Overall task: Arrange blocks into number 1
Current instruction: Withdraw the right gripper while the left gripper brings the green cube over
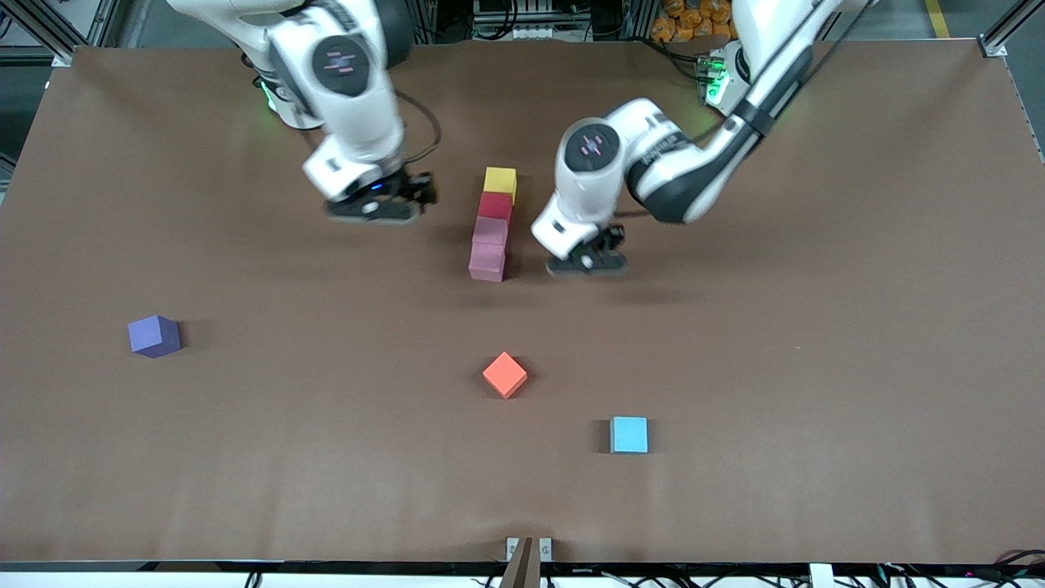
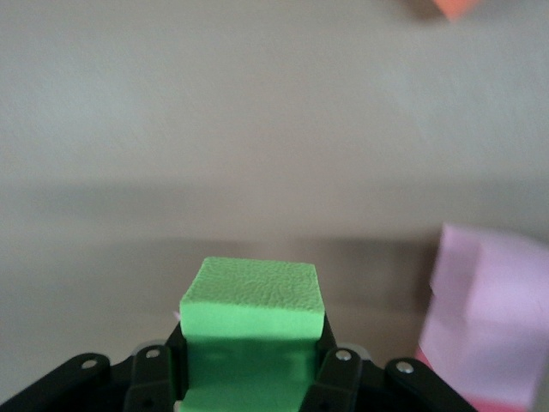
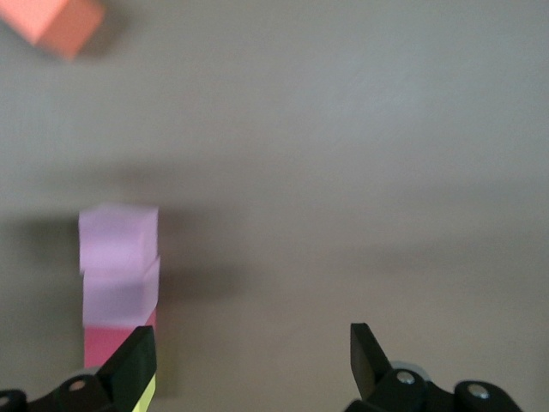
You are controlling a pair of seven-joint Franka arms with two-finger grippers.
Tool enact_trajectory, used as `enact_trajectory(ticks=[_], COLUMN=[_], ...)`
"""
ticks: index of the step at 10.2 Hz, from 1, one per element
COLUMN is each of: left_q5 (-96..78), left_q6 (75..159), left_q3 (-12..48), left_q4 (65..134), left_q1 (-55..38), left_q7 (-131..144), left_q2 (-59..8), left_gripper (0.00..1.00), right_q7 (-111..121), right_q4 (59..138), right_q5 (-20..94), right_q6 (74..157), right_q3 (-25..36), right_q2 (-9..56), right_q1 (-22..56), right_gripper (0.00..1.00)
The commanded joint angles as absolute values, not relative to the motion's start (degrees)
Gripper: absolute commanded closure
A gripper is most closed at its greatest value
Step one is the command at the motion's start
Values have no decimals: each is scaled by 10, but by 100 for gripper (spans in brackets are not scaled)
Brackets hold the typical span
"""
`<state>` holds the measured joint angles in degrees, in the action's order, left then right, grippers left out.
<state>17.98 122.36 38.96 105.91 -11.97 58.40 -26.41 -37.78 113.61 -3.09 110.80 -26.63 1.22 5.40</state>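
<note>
Where four cubes touch in a line mid-table, the yellow block [image 1: 500, 181] lies farthest from the front camera, then the red block [image 1: 495, 205] and two pink blocks [image 1: 488, 249]. The left gripper [image 1: 589, 263], low beside the pink end, is clamped on a green block [image 2: 250, 313]. The right gripper [image 1: 382, 204] hangs beside the column's yellow end, fingers [image 3: 133, 367] spread wide and empty.

- Left pincer [image 1: 589, 263] hangs low over the worktop [image 1: 816, 327], fingers clamped on a green block [image 2: 250, 322].
- Right pincer [image 1: 380, 204] hovers, fingers [image 3: 133, 360] spread wide, holding nothing.
</note>
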Motion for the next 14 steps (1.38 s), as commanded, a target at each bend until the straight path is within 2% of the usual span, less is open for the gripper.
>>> enact_trajectory(ticks=[1,3,5,7,10,14], left_q5=[191,191,188,188,192,240], left_q6=[1224,1224,1229,1230,1265,1289], left_q3=[459,488,488,488,481,412], left_q4=[1099,1095,1092,1092,1091,1055], left_q1=[-125,-177,-256,-303,-315,-349], left_q7=[661,704,735,771,774,778], left_q2=[-244,-258,-280,-308,-354,-405], left_gripper=[100,100,100,100,100,100], right_q7=[-264,-133,-76,-74,-4,1], right_q4=[1060,1035,1003,935,931,903], right_q5=[-17,-11,-11,-12,-11,-9], right_q6=[1082,1083,1073,1023,1025,987], right_q3=[-163,-69,-19,-2,53,58], right_q2=[19,25,38,69,72,68], right_q1=[45,44,43,33,54,46], right_gripper=[0,0,0,0,0,0])
